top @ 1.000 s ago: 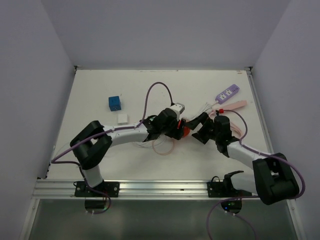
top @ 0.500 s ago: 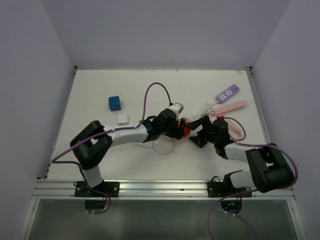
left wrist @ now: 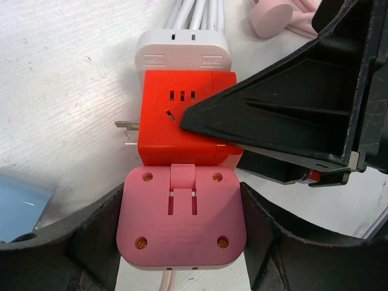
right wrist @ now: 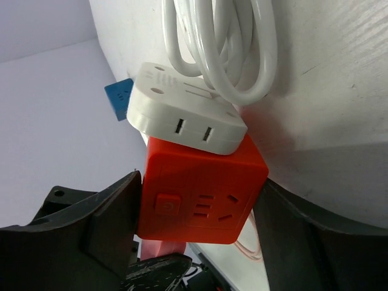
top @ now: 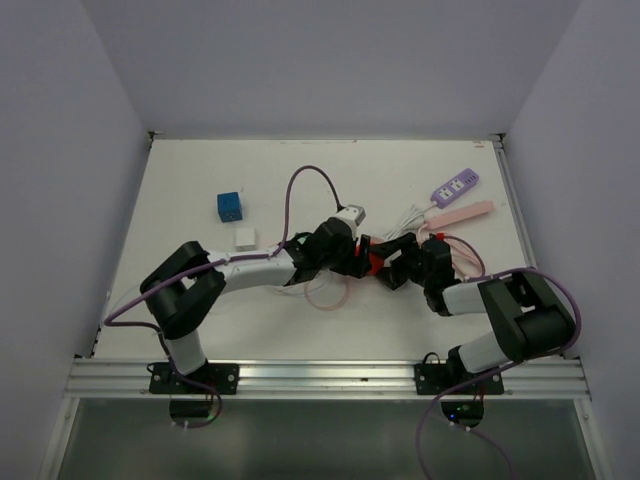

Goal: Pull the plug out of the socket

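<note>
A red cube socket (left wrist: 176,130) is held above the table with a flat pink plug (left wrist: 182,242) pushed into its near face and a white plug (left wrist: 182,54) on its far face. My left gripper (left wrist: 182,212) is shut on the pink plug, one finger on each side. My right gripper (right wrist: 200,206) is closing on the red socket (right wrist: 200,194), its fingers (right wrist: 112,218) at two opposite faces. In the top view both grippers meet at the red socket (top: 373,262) in the middle of the table.
White cables (right wrist: 224,42) coil off the white plug (right wrist: 182,115). A pink power strip (top: 462,212) and a purple one (top: 454,186) lie at the back right. A blue cube (top: 229,206) and a small white block (top: 244,237) sit at the left. A thin pink cable loops beneath the arms.
My right gripper has moved left up to the red socket and is closing its jaws on it. The left gripper has kept its grip on the pink plug.
</note>
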